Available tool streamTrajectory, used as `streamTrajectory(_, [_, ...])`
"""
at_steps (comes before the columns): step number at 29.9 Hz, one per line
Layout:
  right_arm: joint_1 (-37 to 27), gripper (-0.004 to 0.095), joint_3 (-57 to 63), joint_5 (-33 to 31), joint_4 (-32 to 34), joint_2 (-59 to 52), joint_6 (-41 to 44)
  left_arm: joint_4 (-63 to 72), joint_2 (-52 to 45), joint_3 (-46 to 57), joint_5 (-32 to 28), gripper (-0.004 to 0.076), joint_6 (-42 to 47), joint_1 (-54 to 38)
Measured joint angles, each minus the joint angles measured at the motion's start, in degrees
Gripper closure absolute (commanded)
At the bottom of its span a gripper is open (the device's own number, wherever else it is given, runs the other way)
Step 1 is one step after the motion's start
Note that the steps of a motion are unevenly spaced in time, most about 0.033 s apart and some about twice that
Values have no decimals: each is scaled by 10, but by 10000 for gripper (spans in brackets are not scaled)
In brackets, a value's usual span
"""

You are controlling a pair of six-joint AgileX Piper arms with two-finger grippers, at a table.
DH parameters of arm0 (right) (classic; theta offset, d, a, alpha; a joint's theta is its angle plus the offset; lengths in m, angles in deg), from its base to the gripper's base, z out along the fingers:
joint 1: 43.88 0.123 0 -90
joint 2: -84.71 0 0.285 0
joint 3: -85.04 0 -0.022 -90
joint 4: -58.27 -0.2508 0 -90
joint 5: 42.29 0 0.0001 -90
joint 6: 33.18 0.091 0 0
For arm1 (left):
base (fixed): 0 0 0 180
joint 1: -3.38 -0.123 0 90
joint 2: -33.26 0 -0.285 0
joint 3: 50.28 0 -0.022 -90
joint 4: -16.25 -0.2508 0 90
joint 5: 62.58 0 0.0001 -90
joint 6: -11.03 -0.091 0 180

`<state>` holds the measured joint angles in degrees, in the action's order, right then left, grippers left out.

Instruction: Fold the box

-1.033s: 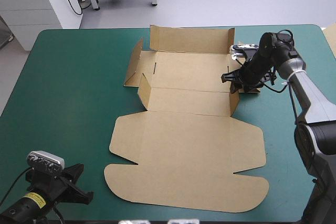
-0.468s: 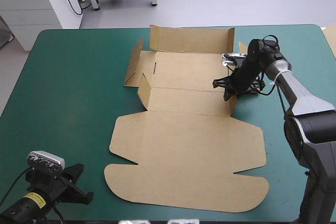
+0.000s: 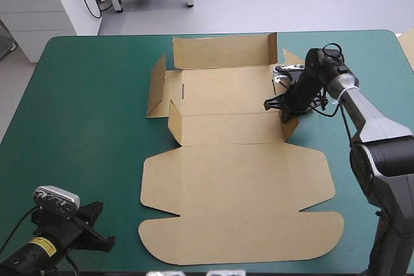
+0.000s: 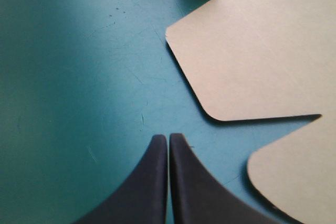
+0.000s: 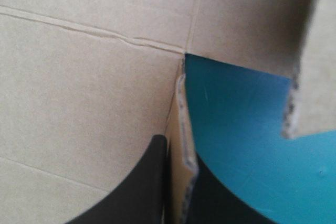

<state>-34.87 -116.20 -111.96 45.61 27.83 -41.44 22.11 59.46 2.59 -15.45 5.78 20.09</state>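
The brown box [image 3: 233, 185] lies in the middle of the table, its wide lid flat toward the near edge. Its far walls and left side flaps stand partly raised. My right gripper [image 3: 283, 109] is at the tray's right side, shut on a raised side flap. In the right wrist view that flap's edge [image 5: 185, 124] stands between the black fingers [image 5: 152, 182], with the box floor [image 5: 84, 77] beside them. My left gripper [image 3: 100, 229] rests near the table's front left corner, shut and holding nothing [image 4: 168, 139]. The lid's rounded corners [image 4: 252, 61] lie just ahead of it.
A broad strip of teal-green cover [image 3: 84, 114] lies between the box and the table's left edge. A pale edge of more board [image 3: 409, 46] shows at the table's far right edge.
The box has twisted slightly, its far walls moving left and its lid right and toward the near edge. My right gripper now holds the right side flap and sits a little farther left than earlier. The left arm has not moved.
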Motion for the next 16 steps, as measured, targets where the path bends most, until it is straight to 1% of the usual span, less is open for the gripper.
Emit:
streamTrajectory(8, [1,923,-16,11,15,5,-149,0,0,0,0,731,0,0])
streamTrajectory(13, [15,923,-62,16,15,14,-266,0,0,0,-1,731,0,0])
streamTrajectory(16, [32,923,-103,24,11,23,-316,0,0,0,-1,731,0,0])
